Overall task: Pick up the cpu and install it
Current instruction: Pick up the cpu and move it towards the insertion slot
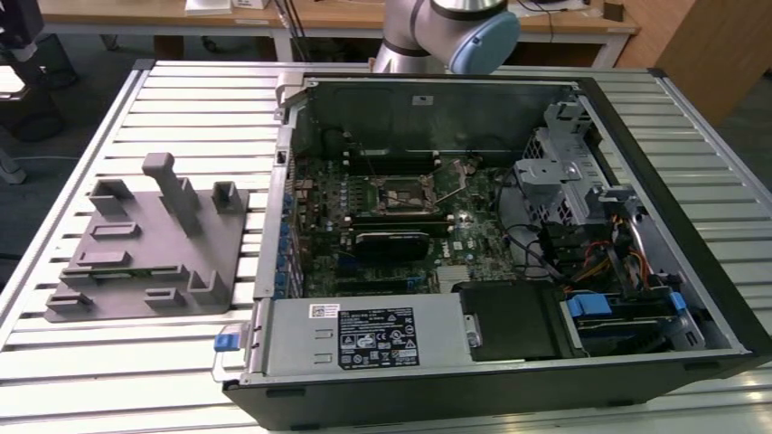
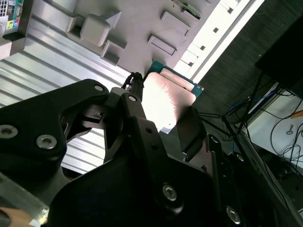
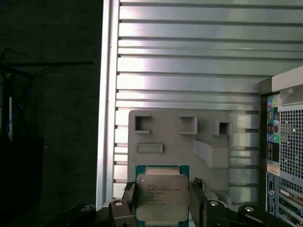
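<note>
Seven items, logged as seen.

1. Gripper (image 3: 162, 212): black two-finger claw. Its fingers (image 3: 197, 198) are clamped on two opposite edges of the cpu, as both wrist views show.
2. Cpu (image 3: 161, 197): flat square chip with a silver-grey printed lid and a teal border. It is held in the claw, raised off the table, with its lid towards the first wrist camera. In the second wrist view its lid catches bright light.
3. Holder block (image 1: 151, 244): grey plastic base with upright posts and shallow recesses. In the exterior view it lies at 9 o'clock from the computer case, just beside it. In both wrist views it sits behind the held chip, apart from it.
4. Computer case (image 1: 675, 208): black tower laid on its side with the side panel off. The motherboard (image 1: 399, 226) is exposed.
5. Socket (image 1: 404, 193): square and metal-framed, near the middle of the board, with a thin lever standing up at its 3 o'clock.
6. Arm (image 1: 440, 36): grey tube with a pale blue joint cap, at 12 o'clock from the case.
7. Table (image 1: 193, 99): ribbed aluminium slats carrying both the case and the block.

Fittings inside the case: power supply (image 1: 362, 336) at 6 o'clock, drive cage (image 1: 567, 172) at 3 o'clock.
</note>
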{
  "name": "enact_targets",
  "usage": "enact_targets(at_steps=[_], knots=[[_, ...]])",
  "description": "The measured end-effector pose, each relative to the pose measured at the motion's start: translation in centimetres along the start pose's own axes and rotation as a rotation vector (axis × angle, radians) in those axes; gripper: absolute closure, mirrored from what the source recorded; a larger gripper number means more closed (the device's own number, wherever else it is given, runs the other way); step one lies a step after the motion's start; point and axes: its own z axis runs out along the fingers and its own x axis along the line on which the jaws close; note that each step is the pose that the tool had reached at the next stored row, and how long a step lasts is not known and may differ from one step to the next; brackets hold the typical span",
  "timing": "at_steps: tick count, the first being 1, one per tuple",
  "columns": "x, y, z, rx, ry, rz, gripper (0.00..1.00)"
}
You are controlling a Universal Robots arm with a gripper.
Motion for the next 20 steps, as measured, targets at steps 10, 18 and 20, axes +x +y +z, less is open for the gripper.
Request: enact_targets(at_steps=[10,18,20], knots=[[-1.35,0.01,-0.02,-0.0002,0.0,0.0,0.47],[-2.38,0.02,-0.03,-0.0002,0.0,0.0,0.47],[-2.64,0.03,-0.03,-0.0002,0.0,0.0,0.47]])
